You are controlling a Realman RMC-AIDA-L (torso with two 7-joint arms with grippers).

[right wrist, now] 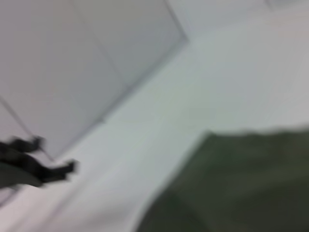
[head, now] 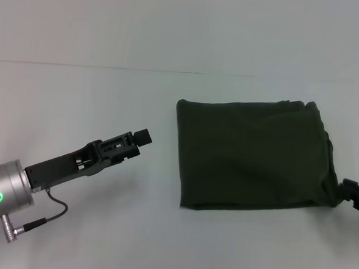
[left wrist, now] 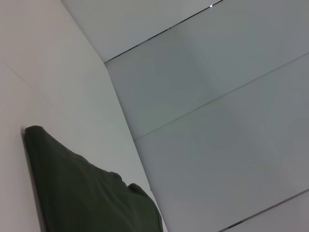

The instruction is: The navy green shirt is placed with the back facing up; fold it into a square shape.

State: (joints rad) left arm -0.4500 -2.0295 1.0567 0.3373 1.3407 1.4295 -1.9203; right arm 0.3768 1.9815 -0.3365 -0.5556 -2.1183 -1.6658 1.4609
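The navy green shirt [head: 254, 154] lies folded into a near-square block on the white table, right of centre, plain side up. It also shows in the left wrist view [left wrist: 87, 193] and in the right wrist view [right wrist: 241, 188]. My left gripper [head: 141, 137] hovers over the bare table left of the shirt, a short gap from its left edge. My right gripper [head: 354, 189] is at the shirt's lower right corner, at the picture's right edge, mostly cut off. The left gripper also shows far off in the right wrist view [right wrist: 38, 159].
The white table [head: 109, 93] stretches around the shirt, with its back edge meeting a pale wall [head: 186, 25]. A cable [head: 46, 215] hangs from my left wrist near the front left.
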